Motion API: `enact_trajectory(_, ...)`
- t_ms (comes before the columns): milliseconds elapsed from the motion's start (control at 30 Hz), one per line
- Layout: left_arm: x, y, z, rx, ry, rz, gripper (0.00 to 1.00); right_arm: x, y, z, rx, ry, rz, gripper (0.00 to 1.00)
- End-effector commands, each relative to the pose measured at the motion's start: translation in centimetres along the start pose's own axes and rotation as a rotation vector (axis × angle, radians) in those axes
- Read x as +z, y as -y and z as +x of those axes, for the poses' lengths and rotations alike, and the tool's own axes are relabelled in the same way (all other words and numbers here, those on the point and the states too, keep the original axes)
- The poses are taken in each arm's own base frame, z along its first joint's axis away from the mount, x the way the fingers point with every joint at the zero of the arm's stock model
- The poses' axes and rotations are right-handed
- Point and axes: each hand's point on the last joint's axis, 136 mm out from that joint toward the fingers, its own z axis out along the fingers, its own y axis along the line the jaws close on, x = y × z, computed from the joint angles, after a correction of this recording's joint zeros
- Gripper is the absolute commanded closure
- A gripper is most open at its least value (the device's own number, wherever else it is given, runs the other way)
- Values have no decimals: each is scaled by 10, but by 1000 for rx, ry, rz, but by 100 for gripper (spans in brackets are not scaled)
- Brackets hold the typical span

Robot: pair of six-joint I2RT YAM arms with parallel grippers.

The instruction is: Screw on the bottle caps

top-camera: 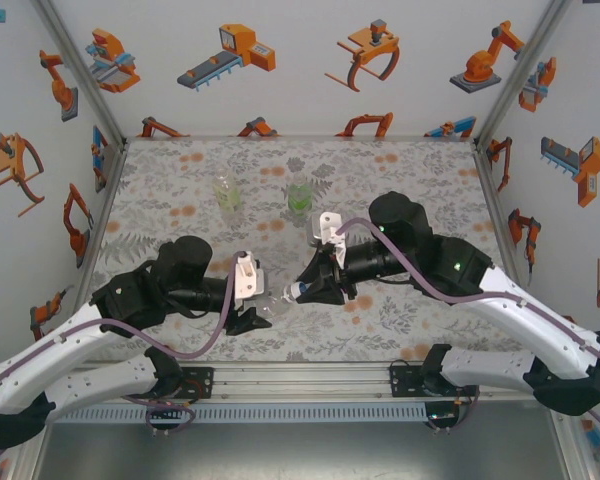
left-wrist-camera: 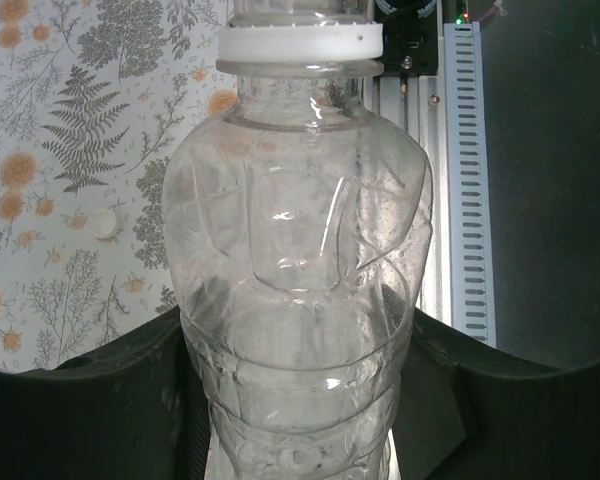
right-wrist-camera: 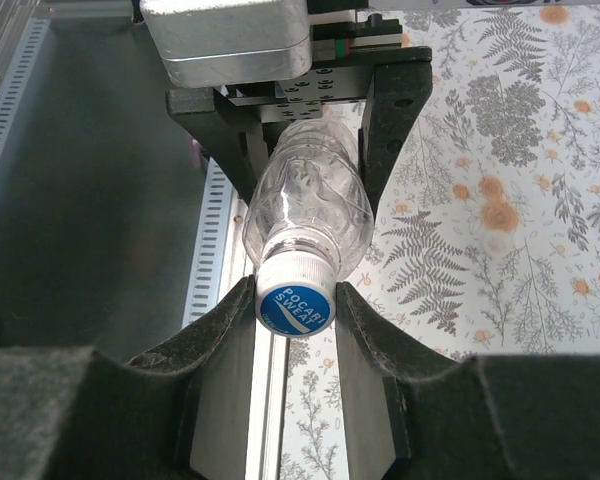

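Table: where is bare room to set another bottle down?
Free: back right corner beside the green bottle; back left beside the yellowish bottle. Crowded: the middle, left hand on the clear bottle, right hand on its blue cap.

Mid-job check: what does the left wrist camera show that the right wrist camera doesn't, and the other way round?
Left wrist, not right wrist: no loose thing. Right wrist, not left wrist: the blue-topped ribbed plastic cap at the mouth of the clear colourless plastic bottle, pinched by the right claw. Both: that bottle, gripped round its body by the left claw, a small loose white round plastic cap lying on the floral table cover, the table cover and the grey metal rail.
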Motion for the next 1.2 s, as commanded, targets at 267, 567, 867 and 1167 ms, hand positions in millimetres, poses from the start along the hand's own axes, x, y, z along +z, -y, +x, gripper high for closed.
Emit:
enact_trajectory(267,2,10,-24,-24,60,88,100,-1,-14,-5,-95,-26,-49,100)
enact_trajectory(567,1,12,-34,-10,94,110,100,2,-19,2,-96,-38,-76,100)
enact_trajectory(867,-1,-1,-39,20,136,24,100,7,19,18,399,7,143,100)
enact_trajectory(1167,6,-3,-39,42,127,29,100,19,45,72,1347,-7,343,96)
